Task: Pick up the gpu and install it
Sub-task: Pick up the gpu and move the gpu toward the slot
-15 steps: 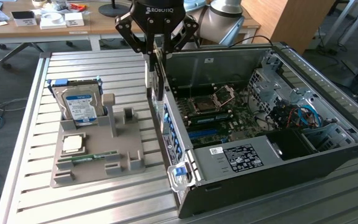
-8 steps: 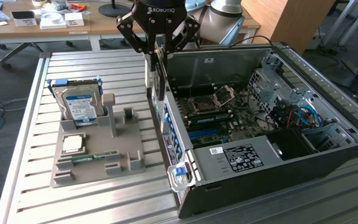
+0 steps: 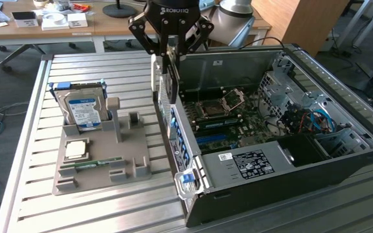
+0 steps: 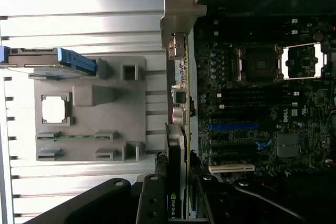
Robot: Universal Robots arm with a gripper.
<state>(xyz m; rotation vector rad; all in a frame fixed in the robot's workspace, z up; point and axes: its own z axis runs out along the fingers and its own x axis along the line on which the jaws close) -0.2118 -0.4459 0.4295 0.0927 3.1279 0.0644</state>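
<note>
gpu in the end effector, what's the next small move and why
Probably ease the gpu sideways over the motherboard: it hangs edge-down in the end effector above the case wall, beside the blue slot, not over it.

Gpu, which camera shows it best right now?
The wrist view: the gpu shows lengthwise, its silvery bracket and ports plain, clamped in the gripper. The exterior view gives its thin edge, hanging from the gripper by the case wall.
</note>
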